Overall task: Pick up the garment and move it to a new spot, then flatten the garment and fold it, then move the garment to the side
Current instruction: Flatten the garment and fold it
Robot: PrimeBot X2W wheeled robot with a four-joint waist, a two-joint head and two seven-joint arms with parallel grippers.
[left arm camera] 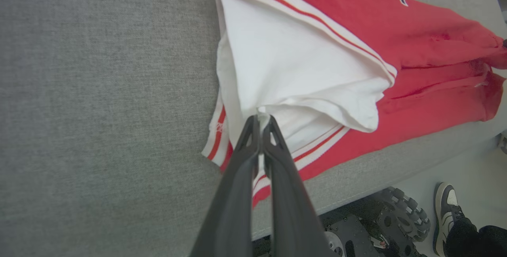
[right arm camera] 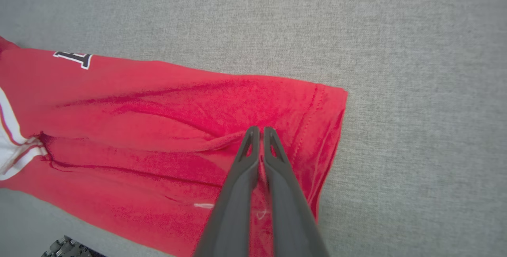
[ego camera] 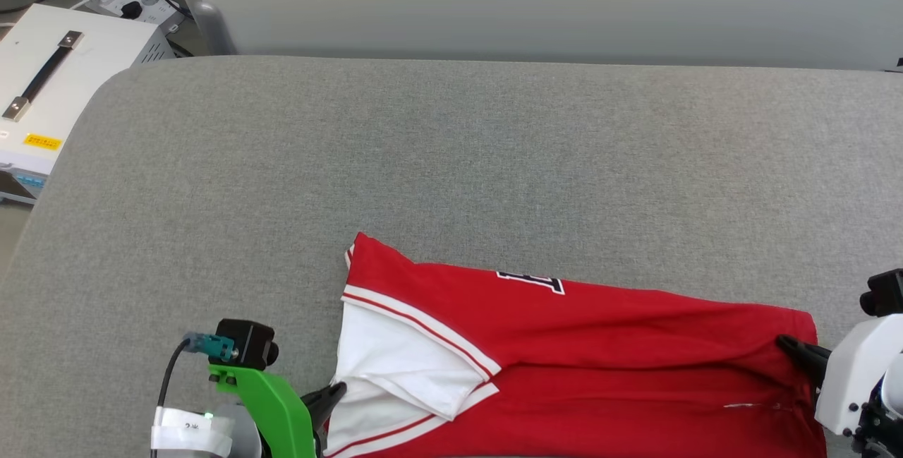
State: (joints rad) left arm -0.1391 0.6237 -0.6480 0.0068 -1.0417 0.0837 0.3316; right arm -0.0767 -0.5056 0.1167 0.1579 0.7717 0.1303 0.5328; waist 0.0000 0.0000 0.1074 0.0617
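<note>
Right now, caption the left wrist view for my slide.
Left gripper shut on the garment, pinching its white sleeve, atop the grey fabric surface.

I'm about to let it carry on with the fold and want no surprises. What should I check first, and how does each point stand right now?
1. Left gripper shut on the white sleeve of the shirt: ok.
2. Right gripper shut on the red hem end: ok.
3. Shirt lying on the table: ok in the left wrist view, but close to the near edge.
4. Layers smooth: not ok, creases in the red cloth, sleeve bunched.
5. Bare table beyond the shirt to fold onto: ok.
6. Nobody near the base: not ok, a shoe stands by the wheel.
</note>
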